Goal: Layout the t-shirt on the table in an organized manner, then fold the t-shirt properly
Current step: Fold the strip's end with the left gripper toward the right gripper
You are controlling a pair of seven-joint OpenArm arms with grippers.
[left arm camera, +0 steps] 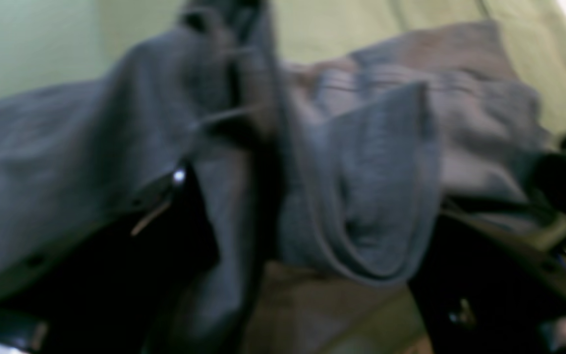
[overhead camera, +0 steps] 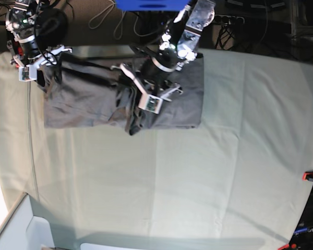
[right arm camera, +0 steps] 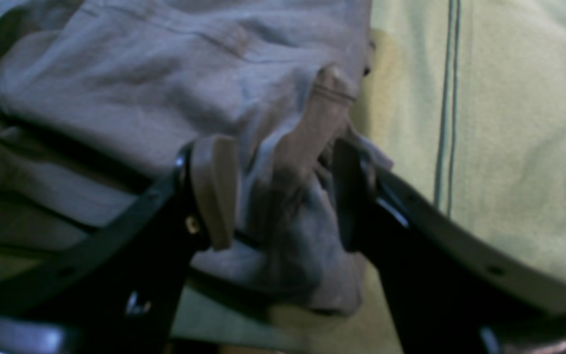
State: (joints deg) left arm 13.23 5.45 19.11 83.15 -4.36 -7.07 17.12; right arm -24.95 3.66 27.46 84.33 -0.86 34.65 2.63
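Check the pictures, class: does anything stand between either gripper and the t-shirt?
Nothing visible does. The right gripper has a bunch of the t-shirt between its fingers at the shirt's edge, and the left gripper is directly at the raised fold mid-shirt. Only the table lies around it.

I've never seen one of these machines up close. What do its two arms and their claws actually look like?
Both arms are built of black and silvery-metal segments with dark cables running along them. The left gripper and the right gripper end in pale, whitish jaw parts in the base view. Up close, the right gripper's fingers are black curved bars with small screws, one tipped with a beige pad.
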